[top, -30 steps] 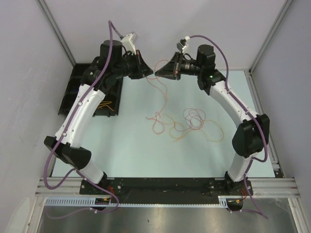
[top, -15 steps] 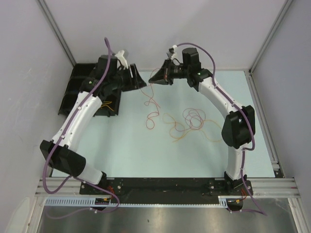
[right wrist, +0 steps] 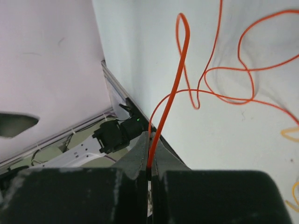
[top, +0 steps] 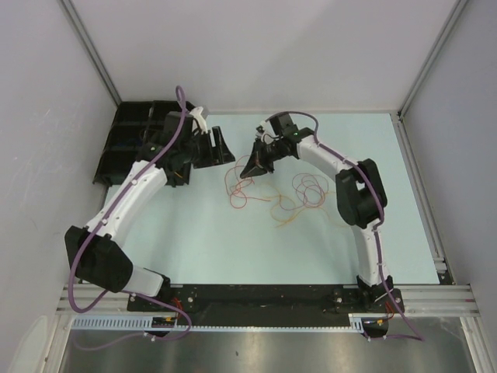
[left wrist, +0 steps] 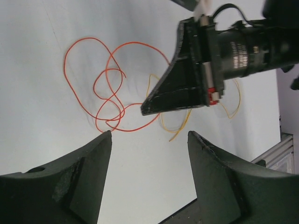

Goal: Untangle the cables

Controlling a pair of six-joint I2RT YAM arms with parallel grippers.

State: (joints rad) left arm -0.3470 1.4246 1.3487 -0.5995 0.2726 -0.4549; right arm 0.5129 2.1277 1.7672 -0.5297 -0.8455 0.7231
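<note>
The cables lie on the pale table. An orange cable [top: 235, 191] [left wrist: 107, 88] loops to the left of a heap of pinkish and yellow cables [top: 311, 189]. My right gripper [top: 247, 172] [right wrist: 150, 137] is shut on one end of the orange cable [right wrist: 170, 93], which runs up from the jaws and curls down onto the table. My left gripper [top: 219, 149] [left wrist: 149, 135] is open with nothing between its fingers. It hovers just left of the right gripper [left wrist: 145, 110]. A yellow cable [left wrist: 180, 123] passes under the right gripper's tip.
A black tray [top: 124, 148] sits at the back left corner, partly under the left arm. White walls enclose the table at the back and on both sides. The right arm's elbow [top: 357, 194] hangs over the right part of the heap.
My left gripper has opened and let go of the orange cable. Both grippers have come down and nearer. The right one still holds the orange cable, now looped on the table.
</note>
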